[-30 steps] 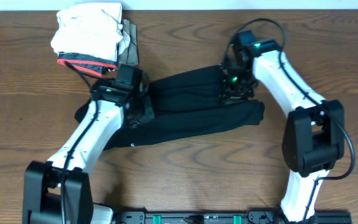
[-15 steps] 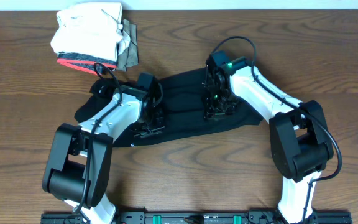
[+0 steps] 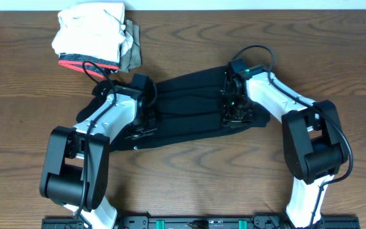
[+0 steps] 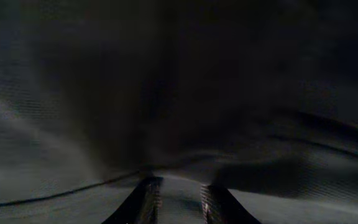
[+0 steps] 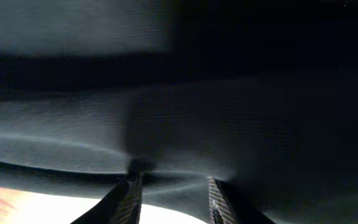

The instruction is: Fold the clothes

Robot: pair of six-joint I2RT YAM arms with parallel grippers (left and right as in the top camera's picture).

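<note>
The black shirt (image 3: 183,108) lies mid-tabletop (image 3: 18,140), the left end effector (image 3: 140,124) and right end effector (image 3: 234,114) on its ends. Folded garments (image 3: 94,38) occupy the far-left corner.

Shirt (image 3: 189,105): black cloth, matt, fine knit weave, soft wrinkles. Table (image 3: 18,127): dark brown wood, visible grain, low sheen. Arms (image 3: 278,95): glossy white plastic shells, black joints. Folded pile (image 3: 94,38): soft cloth.

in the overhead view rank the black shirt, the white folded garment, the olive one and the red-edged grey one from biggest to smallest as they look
1. black shirt, spread wide between both arms
2. white folded garment
3. red-edged grey garment and olive garment: only slivers of each show beside the white one, too alike to rank.
</note>
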